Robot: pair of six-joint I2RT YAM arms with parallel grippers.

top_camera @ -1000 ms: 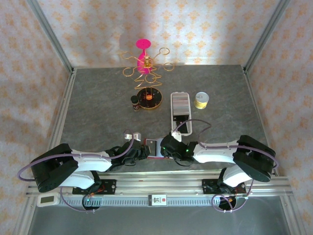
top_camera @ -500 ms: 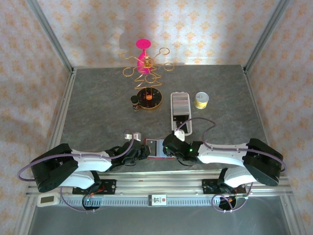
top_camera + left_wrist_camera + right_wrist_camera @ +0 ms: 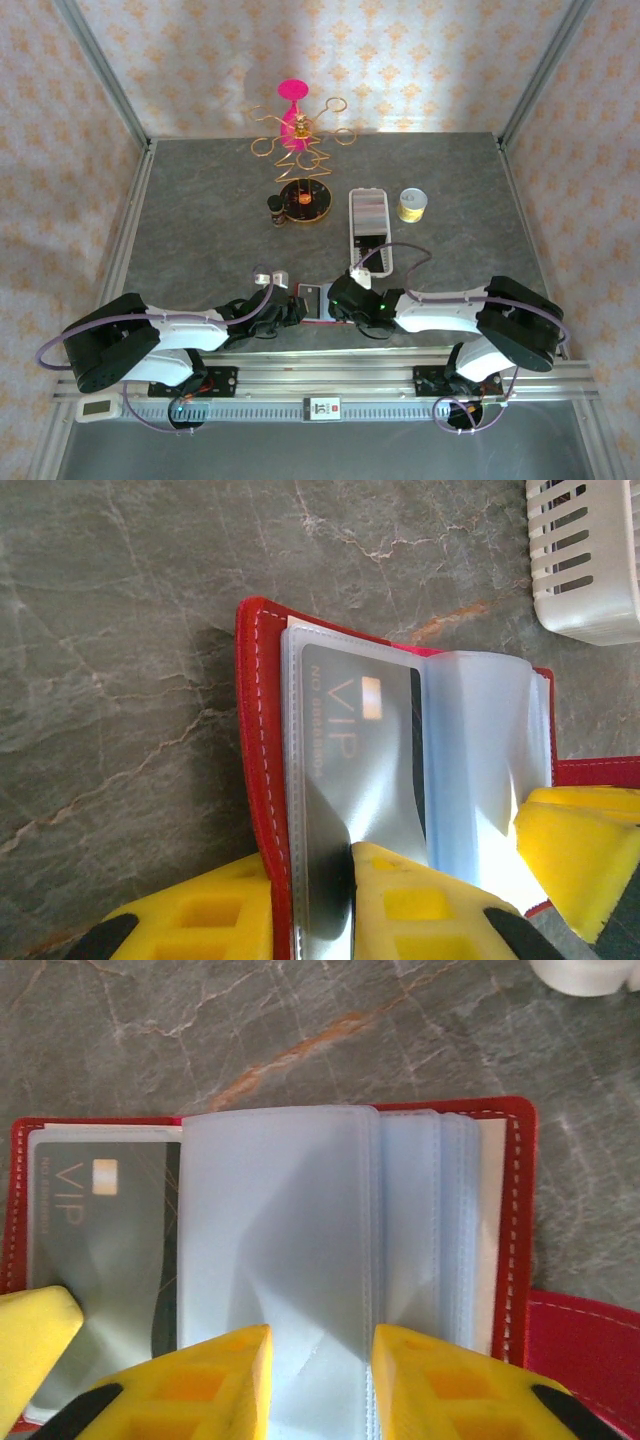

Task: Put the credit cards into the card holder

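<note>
The left gripper [image 3: 312, 920] is nearly closed. It pinches the left edge of the red holder [image 3: 258, 730], likely so it cannot slide. A grey card [image 3: 350, 740] marked VIP sits in the pocket right in front of its fingers. The right gripper [image 3: 320, 1380], just beside it, is narrow too. Its fingers are parted over a clear pocket [image 3: 280, 1220] page, probably to lift it and open a spot for the next card.

My left tool [image 3: 287, 309] and right tool [image 3: 338, 299] flank open red card holder [image 3: 314, 301] at table [image 3: 200, 220] front edge. White tray [image 3: 370, 225] just behind; yellow roll [image 3: 412, 204] beyond.
</note>
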